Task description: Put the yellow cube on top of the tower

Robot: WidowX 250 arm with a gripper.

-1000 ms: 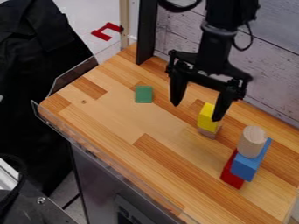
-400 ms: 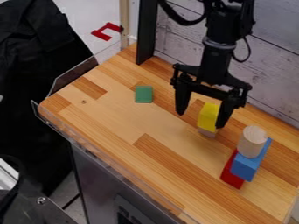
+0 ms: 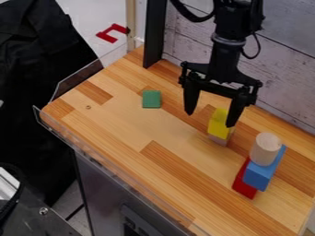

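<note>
Saw the gripper point(image 3: 210, 119) in the upper right part of the frame, hanging from the black arm point(image 3: 229, 46) at the top edge. Found its fingers point(image 3: 192, 97) spread wide, with tips pointing down, a little right of the frame's centre. Spotted the cube point(image 3: 218, 122), yellow, just right of centre, resting on a small wooden block point(image 3: 217, 140). Noticed the right-hand finger in front of the cube's right edge; could not tell touch from mere overlap there. Made out the tower point(image 3: 259, 174) in the lower right part of the frame, near the cube but apart from it. Counted three pieces in it: a red block point(image 3: 244, 185) at the bottom, a blue block over it, and a pale wooden cylinder point(image 3: 266, 143) upright on top. Saw a green block point(image 3: 151, 98) on the table point(image 3: 129, 133), above and left of centre, well apart from the tower. Noted a red piece point(image 3: 112, 33) beyond the table, at upper left, and dark cloth point(image 3: 37, 69) along the left edge.
</note>
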